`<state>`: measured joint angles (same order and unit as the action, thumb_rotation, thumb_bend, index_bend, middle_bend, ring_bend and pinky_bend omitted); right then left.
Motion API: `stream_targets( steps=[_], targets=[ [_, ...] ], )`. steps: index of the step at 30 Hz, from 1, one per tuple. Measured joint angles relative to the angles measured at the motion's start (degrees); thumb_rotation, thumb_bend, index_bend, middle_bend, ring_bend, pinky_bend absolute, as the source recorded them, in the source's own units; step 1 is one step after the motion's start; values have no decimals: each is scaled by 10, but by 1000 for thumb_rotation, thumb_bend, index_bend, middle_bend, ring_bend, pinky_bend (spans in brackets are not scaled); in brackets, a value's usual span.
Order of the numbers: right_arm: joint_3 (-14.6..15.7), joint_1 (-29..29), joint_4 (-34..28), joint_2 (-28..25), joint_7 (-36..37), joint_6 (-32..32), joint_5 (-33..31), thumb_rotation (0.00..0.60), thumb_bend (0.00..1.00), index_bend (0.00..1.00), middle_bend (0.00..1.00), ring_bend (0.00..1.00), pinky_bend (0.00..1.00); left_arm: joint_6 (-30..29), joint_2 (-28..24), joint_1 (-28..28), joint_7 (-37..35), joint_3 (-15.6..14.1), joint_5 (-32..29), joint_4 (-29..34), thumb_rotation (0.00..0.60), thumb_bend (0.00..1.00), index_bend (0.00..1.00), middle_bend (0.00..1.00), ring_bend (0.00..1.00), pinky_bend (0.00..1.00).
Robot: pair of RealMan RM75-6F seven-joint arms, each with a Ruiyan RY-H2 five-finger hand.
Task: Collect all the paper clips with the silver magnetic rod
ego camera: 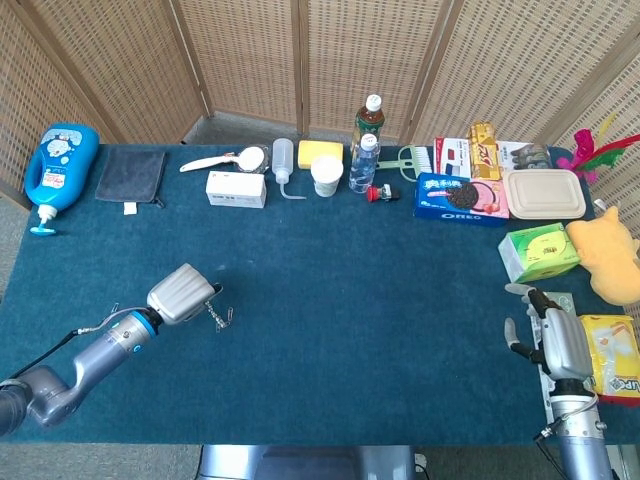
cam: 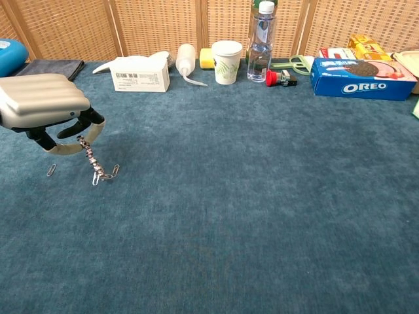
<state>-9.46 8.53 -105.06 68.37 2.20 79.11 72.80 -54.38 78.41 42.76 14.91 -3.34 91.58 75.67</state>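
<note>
My left hand [ego camera: 182, 294] [cam: 43, 111] holds the silver magnetic rod [cam: 89, 156], which points down toward the blue cloth and carries a couple of paper clips [ego camera: 216, 318] clinging at its lower tip. The rod's tip touches a paper clip [cam: 112, 172] lying on the cloth. Another loose paper clip [cam: 52, 170] lies a little to the left of the rod. My right hand [ego camera: 557, 343] hovers at the table's right edge, fingers apart, holding nothing; the chest view does not show it.
Along the back stand a white box [ego camera: 236, 188], a squeeze bottle [ego camera: 282, 160], a paper cup [ego camera: 326, 175], water bottles [ego camera: 363, 160] and an Oreo box [ego camera: 460, 197]. A blue detergent bottle [ego camera: 59, 165] and a grey cloth [ego camera: 132, 175] lie at the far left. Snack packs [ego camera: 539, 250] crowd the right.
</note>
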Motion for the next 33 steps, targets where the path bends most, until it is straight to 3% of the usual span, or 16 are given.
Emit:
stream_targets(
  steps=[18,33],
  targets=[
    [-3,-1,-1,-2,-6,-2,-12,600,509,279,321,320,388,31,32,13,-9,8,-11,-40,600,679,680,732,786,732],
    [-6,5,-3,2,-15,-10,-19,600,509,280,322,324,389,-1,15,10,-25,20,-7,-35,600,679,680,732,786,732]
  ],
)
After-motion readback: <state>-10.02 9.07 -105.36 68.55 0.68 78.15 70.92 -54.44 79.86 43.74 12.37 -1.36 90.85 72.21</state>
